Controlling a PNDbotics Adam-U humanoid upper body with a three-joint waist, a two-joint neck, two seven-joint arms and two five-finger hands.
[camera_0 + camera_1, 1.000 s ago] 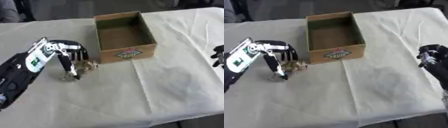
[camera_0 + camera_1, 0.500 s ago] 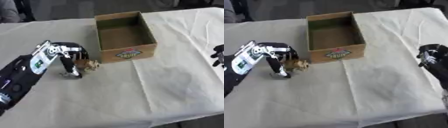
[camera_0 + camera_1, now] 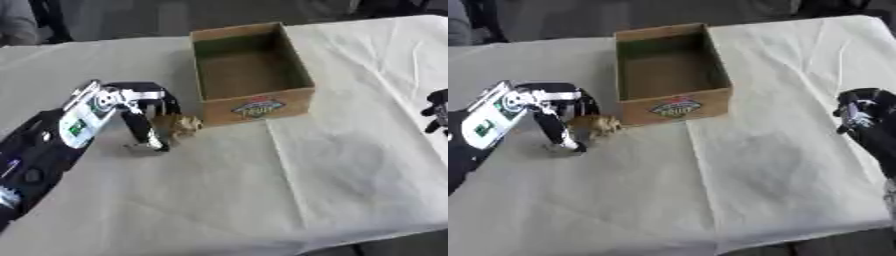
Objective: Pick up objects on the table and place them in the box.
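Note:
A small tan-brown object [image 3: 178,126] lies on the white cloth just left of the cardboard box [image 3: 254,103], close to its front left corner. My left hand [image 3: 140,107] arches over it, fingers curled down around it with their tips at the cloth. The box is open at the top and looks empty inside. My right hand [image 3: 859,112] shows at the right edge, apart from everything, its fingers bent downward.
The table [image 3: 289,190] is covered by a creased white cloth, its front edge running along the bottom right. Dark shapes of people stand beyond the far edge.
The left hand has closed in on the tan object, which now sits between its fingers and nearer the box. The right hand has stayed put.

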